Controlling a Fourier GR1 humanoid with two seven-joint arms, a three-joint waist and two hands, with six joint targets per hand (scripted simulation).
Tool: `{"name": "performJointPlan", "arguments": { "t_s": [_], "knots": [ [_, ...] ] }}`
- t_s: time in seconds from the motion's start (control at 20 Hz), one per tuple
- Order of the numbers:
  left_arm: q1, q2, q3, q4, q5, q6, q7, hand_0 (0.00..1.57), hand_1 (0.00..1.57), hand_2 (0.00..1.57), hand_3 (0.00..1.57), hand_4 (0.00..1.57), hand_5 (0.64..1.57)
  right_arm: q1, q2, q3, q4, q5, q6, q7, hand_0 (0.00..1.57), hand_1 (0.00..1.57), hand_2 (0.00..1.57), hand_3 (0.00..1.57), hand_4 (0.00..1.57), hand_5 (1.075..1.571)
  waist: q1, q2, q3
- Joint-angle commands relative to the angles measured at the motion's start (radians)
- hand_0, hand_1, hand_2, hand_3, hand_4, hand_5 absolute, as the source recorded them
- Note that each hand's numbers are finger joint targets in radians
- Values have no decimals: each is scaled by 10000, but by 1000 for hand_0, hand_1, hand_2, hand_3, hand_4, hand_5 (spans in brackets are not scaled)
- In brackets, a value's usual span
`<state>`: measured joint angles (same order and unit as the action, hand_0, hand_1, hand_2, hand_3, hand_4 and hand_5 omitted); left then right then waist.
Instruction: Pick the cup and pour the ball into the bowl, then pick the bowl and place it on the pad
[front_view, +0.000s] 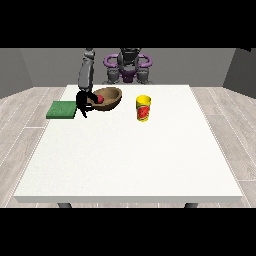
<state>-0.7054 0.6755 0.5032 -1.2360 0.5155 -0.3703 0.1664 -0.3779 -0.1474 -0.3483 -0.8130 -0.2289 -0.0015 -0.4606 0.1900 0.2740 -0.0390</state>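
A brown bowl (111, 96) sits on the white table (130, 160) at the far left, tipped a little toward the camera, with a red ball (100, 99) inside it. The black hand at the view's left (82, 103) is at the bowl's left rim, its fingers curled round the edge. A yellow cup (143, 108) with a red mark stands upright to the right of the bowl, apart from it. A green pad (62, 110) lies flat at the table's left edge, just left of the hand. No other hand shows over the table.
The robot's torso (128, 67) stands behind the table's far edge. Its grey arm (86, 72) comes down from the shoulder to the bowl. The table's near half holds no objects.
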Motion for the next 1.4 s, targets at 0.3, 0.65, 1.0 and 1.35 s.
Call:
{"name": "performJointPlan", "arguments": {
  "t_s": [0.3,0.65,1.0,1.35],
  "knots": [
    [450,316,208,1200,-199,-432,-488,0,0,0,0,721,1569,-603,-535,602,-292,511,-1433,3451,1571,1571,1571,1571,1061,1527,-381,-428,367],
    [895,1225,863,2886,-114,-804,-696,0,0,0,0,715,1568,-1403,-1618,972,-1009,459,-952,6131,1571,1571,1571,1571,1026,1541,-1541,-1276,382],
    [1119,1358,967,2532,32,-1155,-1315,0,0,0,0,702,1566,-1551,-3684,452,-209,771,125,5261,1571,1571,1571,1571,996,1571,-1252,-384,394],
    [1567,1369,1015,3258,-840,-677,-2954,0,0,0,0,701,1557,-2062,-3690,274,-351,337,607,5486,1571,1571,1571,1571,984,1571,-1850,8,387]
  ]
}}
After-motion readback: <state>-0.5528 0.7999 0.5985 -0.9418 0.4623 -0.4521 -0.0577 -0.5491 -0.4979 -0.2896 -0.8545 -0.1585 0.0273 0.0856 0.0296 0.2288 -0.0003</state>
